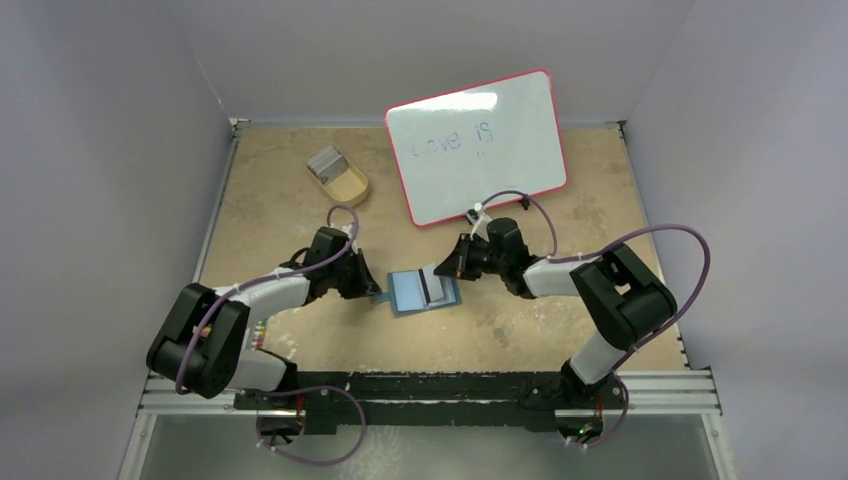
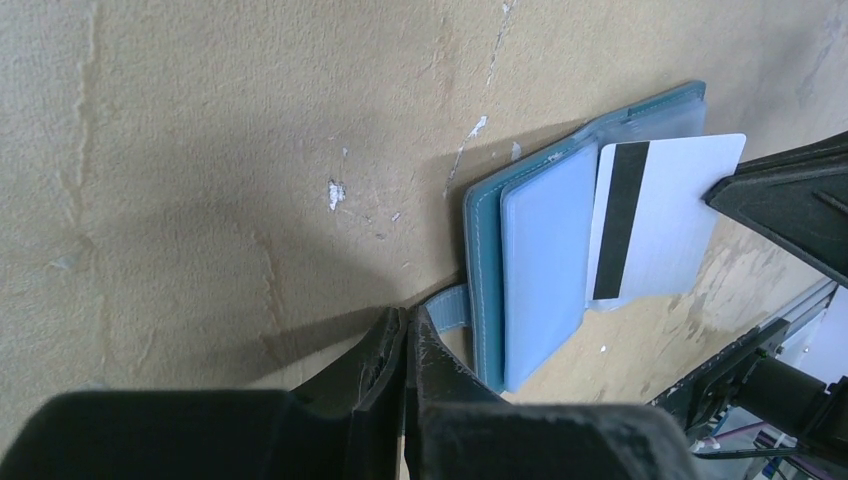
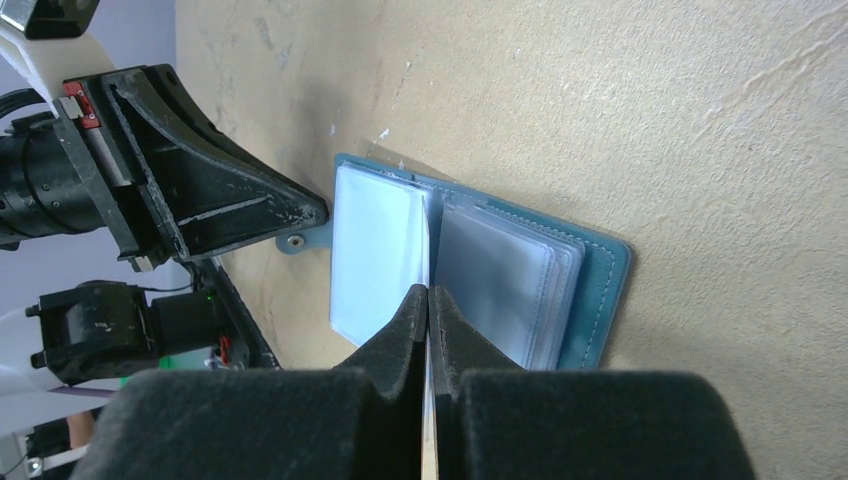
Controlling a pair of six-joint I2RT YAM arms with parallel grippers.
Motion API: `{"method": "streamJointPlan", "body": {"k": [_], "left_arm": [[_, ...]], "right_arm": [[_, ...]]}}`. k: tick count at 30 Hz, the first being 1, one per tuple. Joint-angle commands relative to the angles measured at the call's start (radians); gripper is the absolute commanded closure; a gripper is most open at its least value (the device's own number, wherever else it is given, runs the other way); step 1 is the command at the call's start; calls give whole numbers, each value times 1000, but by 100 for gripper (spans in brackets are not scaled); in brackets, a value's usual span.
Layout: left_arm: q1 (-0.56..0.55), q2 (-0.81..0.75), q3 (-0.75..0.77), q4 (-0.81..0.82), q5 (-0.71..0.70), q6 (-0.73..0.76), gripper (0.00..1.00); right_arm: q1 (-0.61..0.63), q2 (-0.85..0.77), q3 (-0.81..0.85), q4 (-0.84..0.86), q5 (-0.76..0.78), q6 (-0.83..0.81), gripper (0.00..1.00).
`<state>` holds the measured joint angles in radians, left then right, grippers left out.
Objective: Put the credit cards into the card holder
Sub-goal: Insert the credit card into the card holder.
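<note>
Right fingers [image 3: 400,335] pinch a credit card [image 2: 662,220] over the card holder [image 3: 603,290].

The wallet [image 1: 408,292] is hemmed in on two sides. The left gripper [image 1: 372,291], fingers together, sits at its tab edge. The right gripper [image 1: 437,278], clamped on a card [image 2: 665,215], hangs over its far right corner. The wallet's near edge faces bare table [image 1: 440,340]. The whiteboard [image 1: 478,145] stands close behind the right gripper. The tray [image 1: 350,187] lies well apart at far left, with open table around it.
</note>
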<state>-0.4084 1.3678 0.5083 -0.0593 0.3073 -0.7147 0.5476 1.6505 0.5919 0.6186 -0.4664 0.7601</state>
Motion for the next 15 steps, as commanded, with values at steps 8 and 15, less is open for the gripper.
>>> {"method": "streamJointPlan", "body": {"k": [8,15], "left_arm": [[-4,-4,-17,67,6,-12,100],[-5,3,-19,70,4,-12,100]], "right_arm": [[-1,41,-23,117,-29,37,100],[-2,52,-21,128,-37,46,100]]}}
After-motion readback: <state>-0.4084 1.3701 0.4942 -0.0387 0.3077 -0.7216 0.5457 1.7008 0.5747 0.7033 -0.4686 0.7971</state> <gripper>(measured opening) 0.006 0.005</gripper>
